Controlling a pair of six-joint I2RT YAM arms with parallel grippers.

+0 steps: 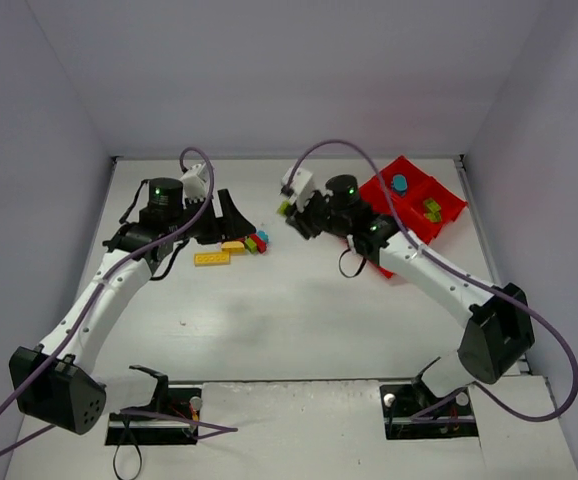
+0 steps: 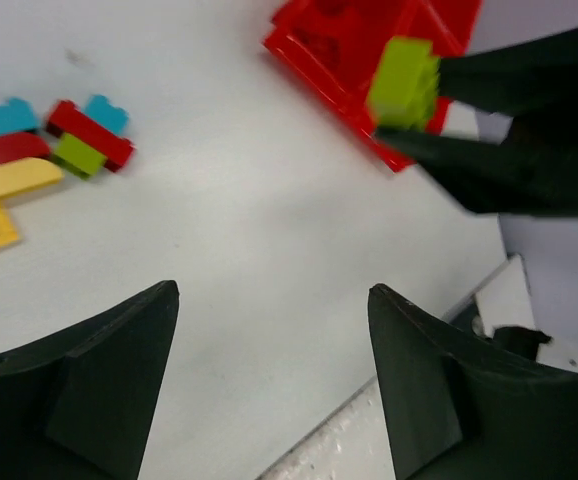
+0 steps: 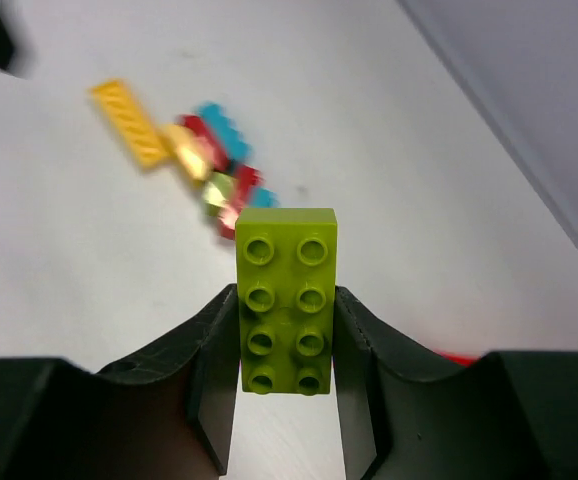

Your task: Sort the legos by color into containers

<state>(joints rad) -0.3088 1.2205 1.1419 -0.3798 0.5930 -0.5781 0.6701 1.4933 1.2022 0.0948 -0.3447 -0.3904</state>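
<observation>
Right claw (image 3: 286,305) pinches lime brick (image 3: 286,255) aloft; left claw (image 2: 272,295) hangs spread wide.

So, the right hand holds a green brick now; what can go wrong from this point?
1. The right hand grips the lime brick only by its lower part, so the brick may tilt or slip out on the way.
2. The open left hand is near it, beside the loose bricks; the two hands could collide.
3. The right arm lies over the red tray; a turn toward it could push it.
</observation>
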